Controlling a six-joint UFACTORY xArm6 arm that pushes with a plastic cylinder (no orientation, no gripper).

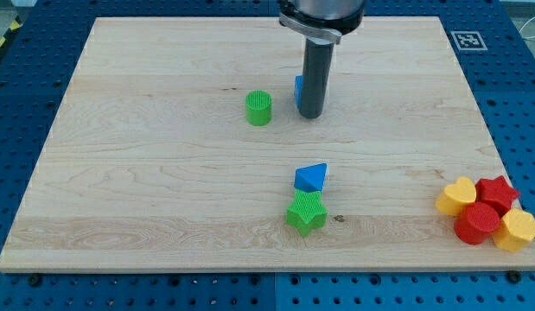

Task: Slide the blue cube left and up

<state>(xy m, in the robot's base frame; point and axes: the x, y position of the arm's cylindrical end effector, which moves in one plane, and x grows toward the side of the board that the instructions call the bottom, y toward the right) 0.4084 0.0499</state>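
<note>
The blue cube lies in the upper middle of the wooden board. Only its left edge shows, the rest is hidden behind my rod. My tip stands right against the cube, at its right and lower side. A green cylinder stands a short way to the cube's left.
A blue triangular block lies lower in the middle, touching a green star just below it. At the lower right edge a yellow heart, a red star, a red cylinder and a yellow block are bunched together.
</note>
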